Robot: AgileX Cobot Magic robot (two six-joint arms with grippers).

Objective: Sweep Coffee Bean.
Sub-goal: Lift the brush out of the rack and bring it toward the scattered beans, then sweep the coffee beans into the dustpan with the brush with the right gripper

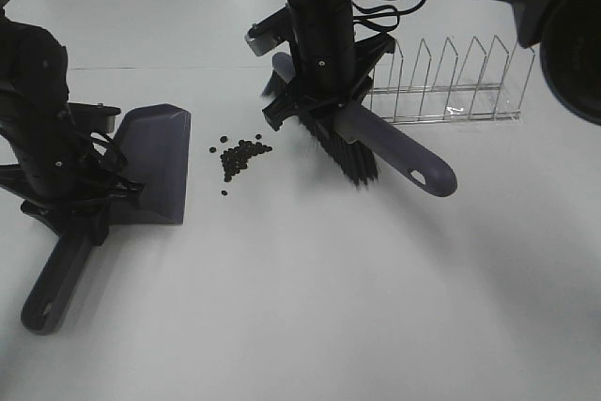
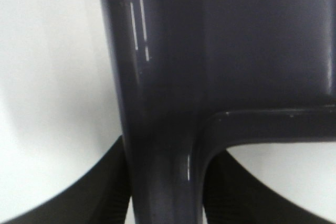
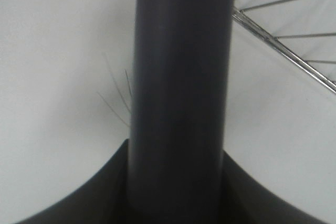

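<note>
The right gripper (image 1: 329, 105) pinches the handle of one purple-grey plastic brush (image 1: 413, 161) with black bristles. The left gripper (image 1: 86, 208) pinches the handle of one purple-grey plastic dustpan (image 1: 160, 152). About twenty tiny dark oval coffee beans (image 1: 242, 153) lie in one small heap on the white worktop (image 1: 329, 307), between the two grippers.
</note>
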